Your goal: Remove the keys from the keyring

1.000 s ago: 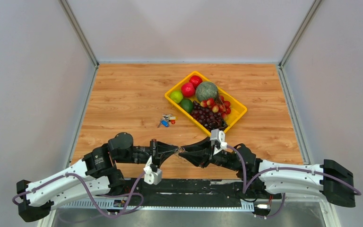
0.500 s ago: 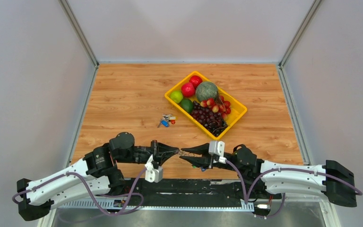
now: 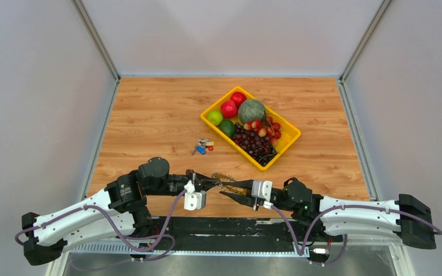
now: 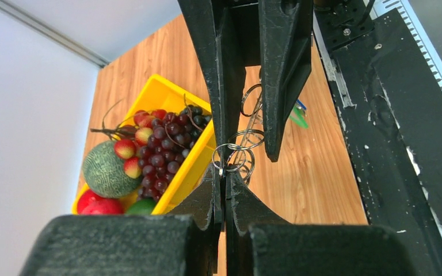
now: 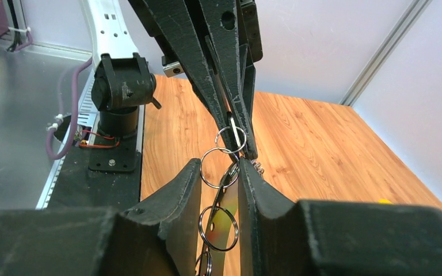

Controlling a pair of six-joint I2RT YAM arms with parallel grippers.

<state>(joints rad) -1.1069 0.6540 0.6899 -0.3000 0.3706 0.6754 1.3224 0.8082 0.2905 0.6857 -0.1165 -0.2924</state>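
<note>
The keyring, a silver ring strung with small split rings, hangs between my two grippers above the table's near edge. My left gripper is shut on one small split ring of it. My right gripper is open, its fingers on either side of the ring's metal band and hanging rings; the band lies against the right-hand finger. A green cap and a blue cap of the keys peek out behind the right finger. The keys are hidden in the top view.
A yellow tray with melon, apples, limes and grapes stands mid-table, just beyond the grippers. A small loose bunch of keys with blue and red caps lies left of the tray. Grey walls close in both sides.
My left gripper has barely moved and my right gripper has shifted slightly toward the near edge. The toothed keyring now shows stretched between them.
</note>
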